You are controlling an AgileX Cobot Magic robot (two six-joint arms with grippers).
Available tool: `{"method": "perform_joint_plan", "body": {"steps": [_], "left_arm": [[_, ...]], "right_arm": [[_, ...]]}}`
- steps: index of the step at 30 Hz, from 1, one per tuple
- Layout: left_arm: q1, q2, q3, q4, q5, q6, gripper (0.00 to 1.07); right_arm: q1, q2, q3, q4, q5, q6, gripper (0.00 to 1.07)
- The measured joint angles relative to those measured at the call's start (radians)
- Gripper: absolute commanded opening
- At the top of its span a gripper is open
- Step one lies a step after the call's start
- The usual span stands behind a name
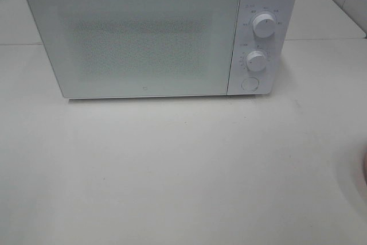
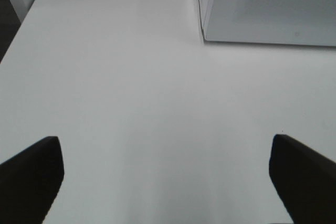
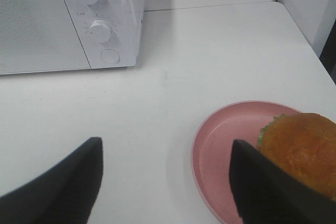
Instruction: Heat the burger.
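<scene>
A: What did the high camera show?

B: A white microwave (image 1: pixel 160 35) stood shut on the white desk (image 1: pixel 172 170). It had two round knobs (image 1: pixel 264 25) one above the other and a round button (image 1: pixel 249 83) beneath. Small marks ringed the knobs and a tiny logo sat low on the door, all too small to read. A sliver of pink plate (image 1: pixel 363 170) showed at the right edge. Neither tool appeared there.

A: And the left wrist camera?

B: The left tool (image 2: pixel 168 177) had its dark fingers (image 2: pixel 31 177) spread wide over bare desk, holding nothing. A corner of the microwave lay ahead.

A: The right wrist?

B: The right tool (image 3: pixel 168 182) was also spread wide and empty. The burger (image 3: pixel 302 150), with a glossy golden-brown bun and a frill of green lettuce, sat on the round pink plate, partly hidden behind one finger. The microwave's markings were again unreadable.
</scene>
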Motion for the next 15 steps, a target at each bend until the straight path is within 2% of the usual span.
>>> {"method": "perform_joint_plan", "body": {"steps": [15], "left_arm": [[0.0, -0.022, 0.003, -0.001, -0.001, 0.0, 1.0]], "right_arm": [[0.0, 0.0, 0.0, 0.0, 0.0, 0.0, 0.67]]}}
